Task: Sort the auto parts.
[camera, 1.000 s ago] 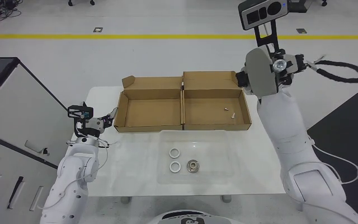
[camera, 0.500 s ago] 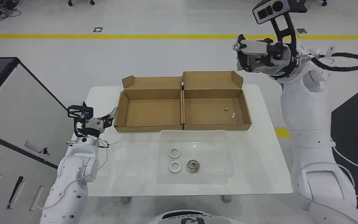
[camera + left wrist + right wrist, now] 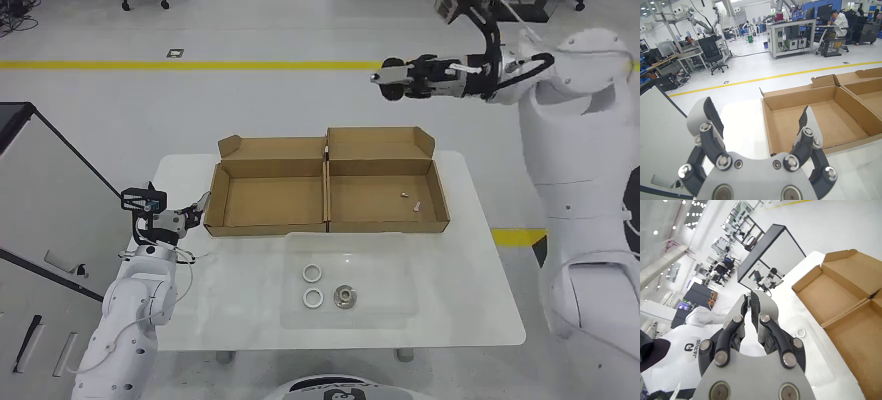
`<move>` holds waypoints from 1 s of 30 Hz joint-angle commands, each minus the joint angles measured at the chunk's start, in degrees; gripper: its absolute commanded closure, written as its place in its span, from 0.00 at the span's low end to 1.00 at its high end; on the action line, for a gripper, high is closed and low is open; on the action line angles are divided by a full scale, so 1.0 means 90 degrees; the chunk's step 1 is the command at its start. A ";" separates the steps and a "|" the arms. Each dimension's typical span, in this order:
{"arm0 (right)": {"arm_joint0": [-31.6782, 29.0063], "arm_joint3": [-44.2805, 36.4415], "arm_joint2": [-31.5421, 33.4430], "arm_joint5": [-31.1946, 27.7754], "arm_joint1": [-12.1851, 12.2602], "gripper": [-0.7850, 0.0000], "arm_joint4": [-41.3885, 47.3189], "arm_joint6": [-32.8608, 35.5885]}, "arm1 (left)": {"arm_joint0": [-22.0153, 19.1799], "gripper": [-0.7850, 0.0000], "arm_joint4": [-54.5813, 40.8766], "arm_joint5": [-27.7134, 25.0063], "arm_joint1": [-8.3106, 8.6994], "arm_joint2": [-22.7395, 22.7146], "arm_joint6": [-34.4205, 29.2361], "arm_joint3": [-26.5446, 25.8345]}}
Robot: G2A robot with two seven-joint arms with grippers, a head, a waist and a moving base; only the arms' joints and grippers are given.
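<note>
My right gripper is shut on a small metal bolt pinched at its fingertips. In the top view it hangs over the floor beyond the table's far edge, behind the cardboard box. The box's right compartment holds two small screws; its left compartment is bare. Two white rings and a metal hub lie in a clear tray. My left gripper stands open and holds nothing, just left of the box.
The white table ends close behind the box. A grey panel stands left of the table. The box walls rise in front of my left gripper. A white ring lies in the clear tray.
The right arm has swung down and leftward, carrying its gripper from beside the box's far right corner out over the floor behind the box. The left arm has not moved.
</note>
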 commanded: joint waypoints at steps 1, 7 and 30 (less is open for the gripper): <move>0.0187 0.0317 -0.0288 -0.0124 -0.0036 1.00 -0.0259 -0.0061 | 0.0000 0.00 0.0000 0.0000 0.0000 0.0000 0.0000 0.0000; 0.0567 0.1247 -0.1174 -0.0497 -0.0167 1.00 -0.1288 -0.0418 | 0.0000 0.00 0.0000 0.0000 0.0000 0.0000 0.0000 0.0000; 0.0754 0.3011 -0.2985 -0.0655 -0.0573 1.00 -0.3803 -0.1510 | 0.0000 0.00 0.0000 0.0000 0.0000 0.0000 0.0000 0.0000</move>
